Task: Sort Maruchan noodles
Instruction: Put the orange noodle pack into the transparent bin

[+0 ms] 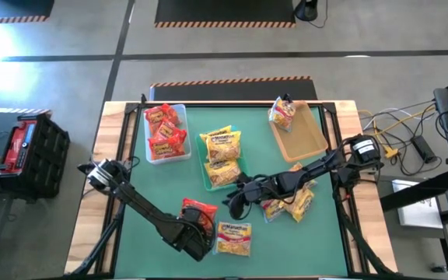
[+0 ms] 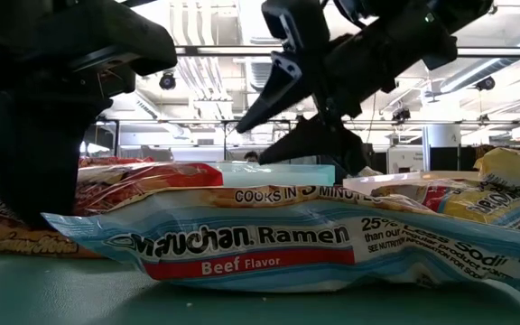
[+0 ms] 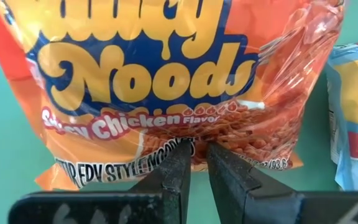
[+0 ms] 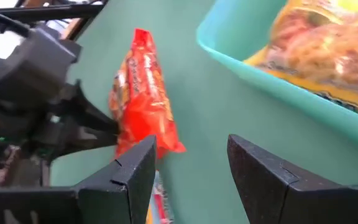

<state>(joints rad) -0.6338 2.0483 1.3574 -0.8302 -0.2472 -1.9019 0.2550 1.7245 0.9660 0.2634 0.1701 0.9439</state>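
Left claw nips the orange packet at the counter's front edge

The green counter (image 1: 169,187) carries three bins: clear (image 1: 179,110) with red packets, teal (image 1: 206,173) with yellow ones, tan (image 1: 306,136) with one packet propped on its rim, so colours look grouped by bin. The left claw (image 3: 199,149) pinches the hem of the orange Spicy Chicken packet (image 3: 166,74), probably bound for the clear bin; only the left wrist view shows that label and grip. The Beef packet (image 2: 269,246) lies beside it. The right claw (image 4: 188,158) hovers with fingers spread, holding nothing, near the teal bin.
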